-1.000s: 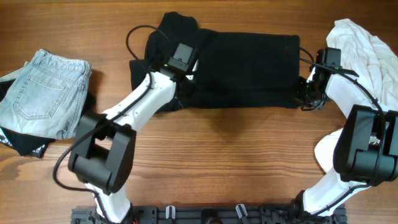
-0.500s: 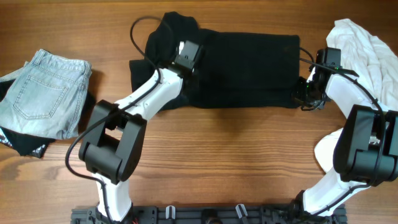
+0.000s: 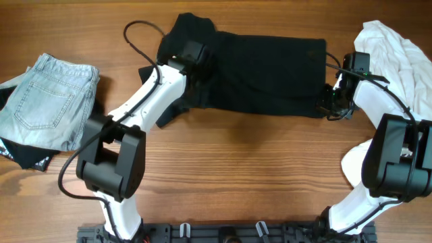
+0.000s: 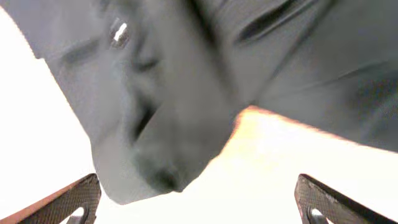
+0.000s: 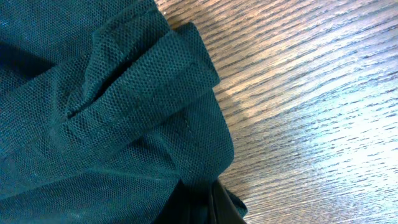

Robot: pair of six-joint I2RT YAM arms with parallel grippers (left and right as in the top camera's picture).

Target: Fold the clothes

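Two tools engage one black mesh-knit garment [image 3: 270, 74], which lies roughly rectangular at 12 o'clock on the wood-grain surface [image 3: 236, 169]. Left tool [image 3: 200, 59], fingers apart, sits over its rumpled 9 o'clock end. Right tool [image 3: 329, 101] is clamped on the folded 3 o'clock hem.

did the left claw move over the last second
Yes. In the overhead view the left claw has shifted slightly toward the jeans, staying over the black shirt.
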